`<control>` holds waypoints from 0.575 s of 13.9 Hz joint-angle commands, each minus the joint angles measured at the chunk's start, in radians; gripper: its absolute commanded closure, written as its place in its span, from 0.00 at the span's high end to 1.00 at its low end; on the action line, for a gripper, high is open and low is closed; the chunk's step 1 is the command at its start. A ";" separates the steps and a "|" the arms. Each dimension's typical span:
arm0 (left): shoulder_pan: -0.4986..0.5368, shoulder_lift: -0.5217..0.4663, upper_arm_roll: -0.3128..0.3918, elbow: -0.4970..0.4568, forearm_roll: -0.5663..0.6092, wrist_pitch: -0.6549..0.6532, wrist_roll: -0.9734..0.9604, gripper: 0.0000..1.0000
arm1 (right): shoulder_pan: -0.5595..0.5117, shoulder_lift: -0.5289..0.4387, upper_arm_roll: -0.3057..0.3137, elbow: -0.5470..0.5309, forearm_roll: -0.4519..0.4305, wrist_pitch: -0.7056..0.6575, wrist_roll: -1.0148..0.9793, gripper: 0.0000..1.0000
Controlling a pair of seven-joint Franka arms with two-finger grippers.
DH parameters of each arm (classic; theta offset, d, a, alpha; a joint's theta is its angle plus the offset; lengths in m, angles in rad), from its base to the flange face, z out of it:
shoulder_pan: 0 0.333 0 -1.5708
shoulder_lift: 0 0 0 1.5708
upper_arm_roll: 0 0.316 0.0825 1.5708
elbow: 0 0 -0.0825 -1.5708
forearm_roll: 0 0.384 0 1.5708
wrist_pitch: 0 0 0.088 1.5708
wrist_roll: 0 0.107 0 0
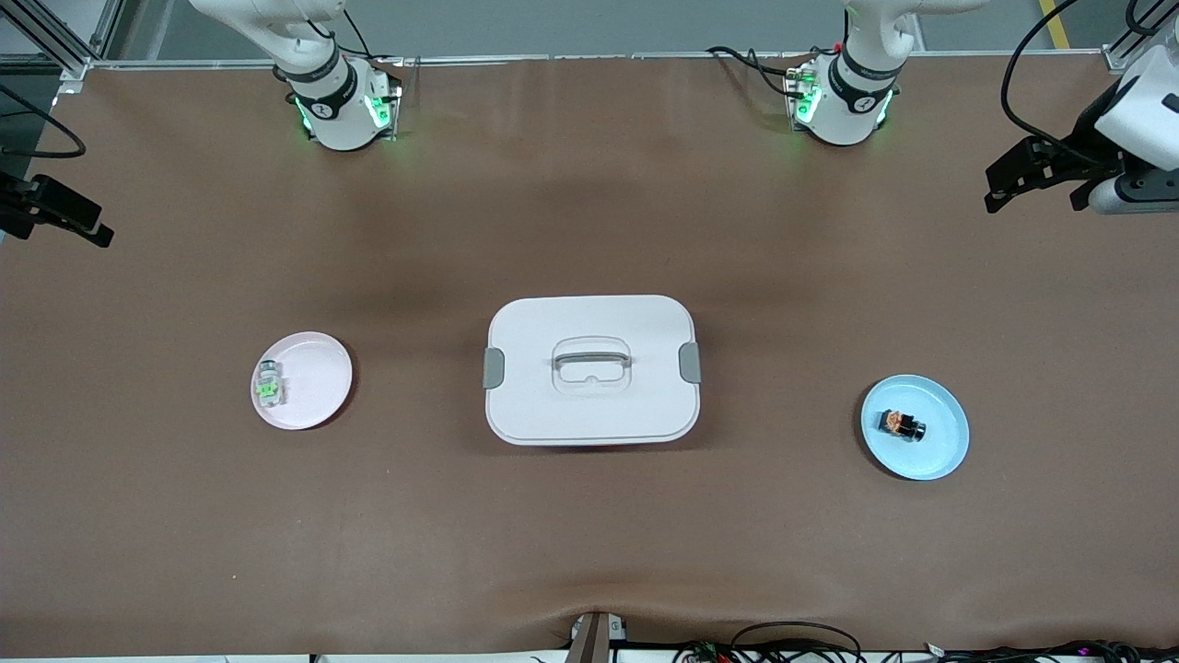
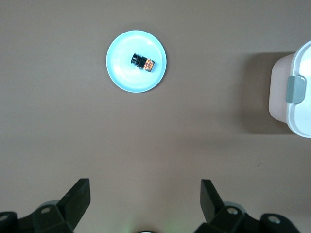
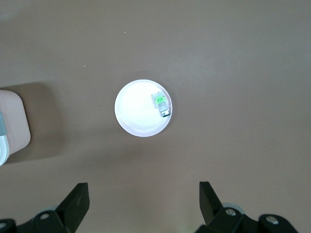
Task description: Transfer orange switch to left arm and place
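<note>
Front view is taking in the whole brown table point(image 1: 589, 552), with the box point(image 1: 590, 368) sitting at its middle, lid on, a grey clip at each end. Toward the left arm's end, the blue plate point(image 1: 939, 442) is carrying the orange switch point(image 1: 900, 424), which is lying near the plate's centre. Toward the right arm's end, the pink plate point(image 1: 318, 373) is holding a small clear component with a green mark point(image 1: 269, 386) close to its rim. Both plates are lying well apart from the box. Only this view is showing the two arm bases and where the grippers are hanging: the left gripper point(image 1: 1018, 180) is hovering high at the left arm's end of the table, and the right gripper point(image 1: 55, 214) is showing only partly at the frame edge over the right arm's end.

Left wrist view is giving what the front camera is not: the left gripper point(image 2: 146, 194) with its fingers point(image 2: 77, 196) spread wide and holding nothing, looking down on the blue plate point(image 2: 124, 77), the orange switch point(image 2: 143, 62) and one clipped end of the box point(image 2: 294, 94).

Right wrist view is likewise showing the right gripper point(image 3: 143, 196) spread wide and empty, above the pink plate point(image 3: 133, 109) and the green-marked component point(image 3: 161, 103), with a corner of the box point(image 3: 12, 124) at the edge.
</note>
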 commanded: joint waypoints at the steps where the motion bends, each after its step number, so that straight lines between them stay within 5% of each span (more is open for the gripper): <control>1: 0.003 0.020 0.002 0.041 0.001 -0.019 0.006 1.00 | -0.011 -0.023 0.013 -0.006 0.005 -0.013 0.009 1.00; 8: -0.003 0.027 0.002 0.047 0.006 -0.026 0.006 1.00 | 0.000 -0.016 0.016 0.028 0.005 -0.010 0.008 1.00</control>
